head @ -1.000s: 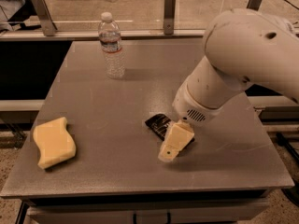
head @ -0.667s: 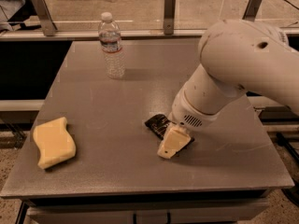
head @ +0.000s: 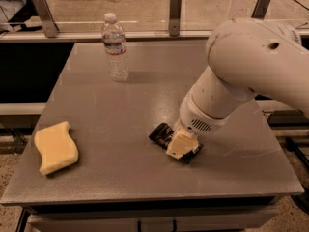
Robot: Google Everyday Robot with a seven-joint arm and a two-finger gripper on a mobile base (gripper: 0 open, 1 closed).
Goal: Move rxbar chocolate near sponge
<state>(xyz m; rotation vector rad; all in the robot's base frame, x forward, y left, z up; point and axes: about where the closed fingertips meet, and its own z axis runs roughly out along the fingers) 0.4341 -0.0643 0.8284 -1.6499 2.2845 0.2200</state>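
The rxbar chocolate [head: 161, 134], a flat black bar with white lettering, lies on the grey table [head: 145, 100] right of centre near the front. My gripper [head: 180, 145] hangs from the large white arm [head: 251, 71] and sits down on top of the bar, covering its right half. The sponge [head: 55, 147], a pale-yellow wavy block, lies at the front left of the table, well apart from the bar.
A clear plastic water bottle [head: 116, 47] stands upright at the back left of the table. A railing with metal posts [head: 175, 6] runs behind the table. The table's front edge lies just below the bar.
The arm has lowered slightly, so the gripper moved from just above the bar's right half down onto the bar. The bar has shifted slightly toward the front; the sponge and bottle have not moved.
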